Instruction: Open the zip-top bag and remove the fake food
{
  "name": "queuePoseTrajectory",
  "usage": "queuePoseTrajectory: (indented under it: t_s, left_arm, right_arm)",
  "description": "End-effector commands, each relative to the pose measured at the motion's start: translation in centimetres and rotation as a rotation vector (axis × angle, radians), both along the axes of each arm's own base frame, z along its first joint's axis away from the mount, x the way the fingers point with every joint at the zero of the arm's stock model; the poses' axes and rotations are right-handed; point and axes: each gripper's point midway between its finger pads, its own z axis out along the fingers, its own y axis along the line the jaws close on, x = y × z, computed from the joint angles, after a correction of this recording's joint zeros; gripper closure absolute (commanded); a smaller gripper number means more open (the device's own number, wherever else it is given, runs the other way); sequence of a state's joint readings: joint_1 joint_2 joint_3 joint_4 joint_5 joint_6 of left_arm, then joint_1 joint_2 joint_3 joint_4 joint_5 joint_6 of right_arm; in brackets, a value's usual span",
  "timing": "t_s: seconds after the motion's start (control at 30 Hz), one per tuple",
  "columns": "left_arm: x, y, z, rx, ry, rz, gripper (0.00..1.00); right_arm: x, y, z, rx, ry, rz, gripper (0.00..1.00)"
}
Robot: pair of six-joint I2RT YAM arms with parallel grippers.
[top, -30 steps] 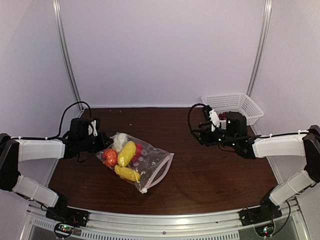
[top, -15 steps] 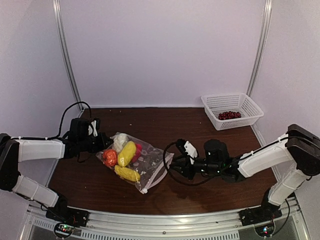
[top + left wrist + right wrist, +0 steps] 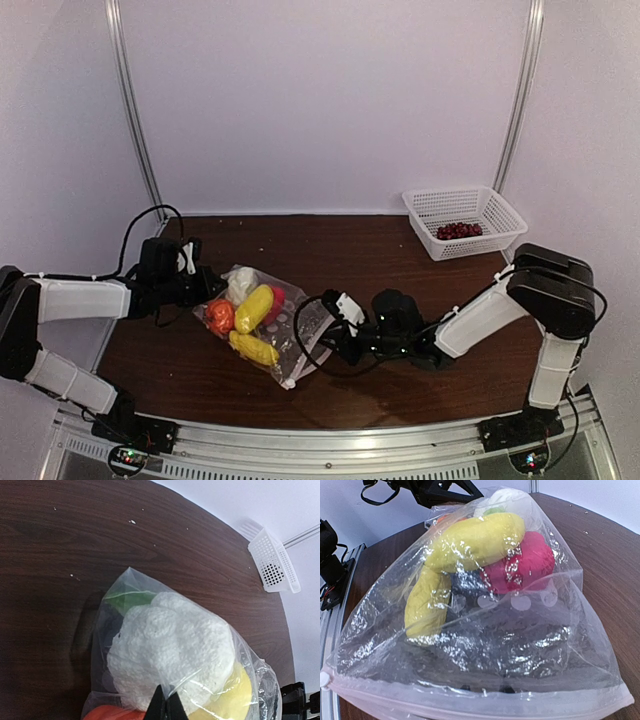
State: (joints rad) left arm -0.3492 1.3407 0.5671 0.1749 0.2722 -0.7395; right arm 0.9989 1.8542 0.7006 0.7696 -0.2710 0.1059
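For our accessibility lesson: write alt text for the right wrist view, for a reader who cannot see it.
A clear zip-top bag fills the view, its zip strip nearest the camera, holding yellow pieces and a red piece, on a dark wooden table.

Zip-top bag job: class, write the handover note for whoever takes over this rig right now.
Left gripper: shut on the zip-top bag, at the end away from the zip strip.
Right gripper: at the bag's mouth; part open.
Done: a dark red grape cluster lies in the white basket.
Left: the yellow, orange, red and white fake food is inside the bag; take it out.
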Motion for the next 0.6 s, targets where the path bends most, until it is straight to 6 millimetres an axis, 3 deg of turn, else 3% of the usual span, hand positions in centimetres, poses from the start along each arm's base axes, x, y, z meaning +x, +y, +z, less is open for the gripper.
queuePoseTrajectory:
  t_s: [0.0,0.4,0.57]
  left_arm:
    - [-0.1,-0.1,-0.7,-0.009,0.008,-0.015,1.00]
    - [-0.4,-0.2,-1.4,-0.020,0.022,-0.018,1.00]
    - [-0.8,0.0,-1.7,-0.022,0.029,-0.008,1.00]
  right_arm:
    - [0.3,2.3,0.7,0.045,-0.039,0.023,0.79]
    - [-0.4,7.2,0.0,0.064,-0.021,0.137,0.77]
    - [-1.8,9.2,-0.3,0.060,0.008,0.186,0.62]
